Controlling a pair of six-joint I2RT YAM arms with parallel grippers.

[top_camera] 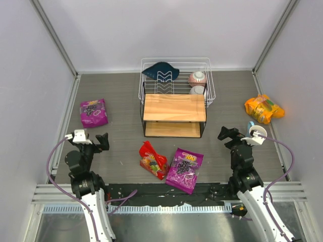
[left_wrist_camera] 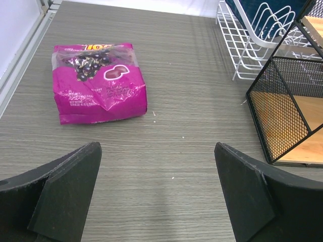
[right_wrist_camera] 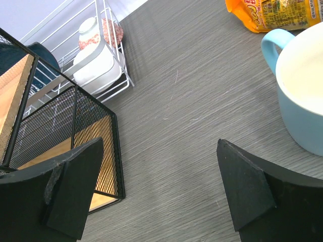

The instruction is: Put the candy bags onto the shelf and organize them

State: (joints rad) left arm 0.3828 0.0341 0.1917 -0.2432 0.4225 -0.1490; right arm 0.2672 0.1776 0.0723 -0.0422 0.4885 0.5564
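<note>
The shelf stands mid-table, its two wooden boards bare. Four candy bags lie flat on the table. One purple bag is at the left, and in the left wrist view it lies ahead and left of the fingers. A red bag and a second purple bag lie near the front centre. The orange-yellow bag is at the right. My left gripper is open over bare table. My right gripper is open too, between the shelf's mesh side and a cup.
A white wire basket behind the shelf holds a dark blue plate and two bowls. A light blue cup stands right beside my right gripper. Grey walls close in the table on three sides.
</note>
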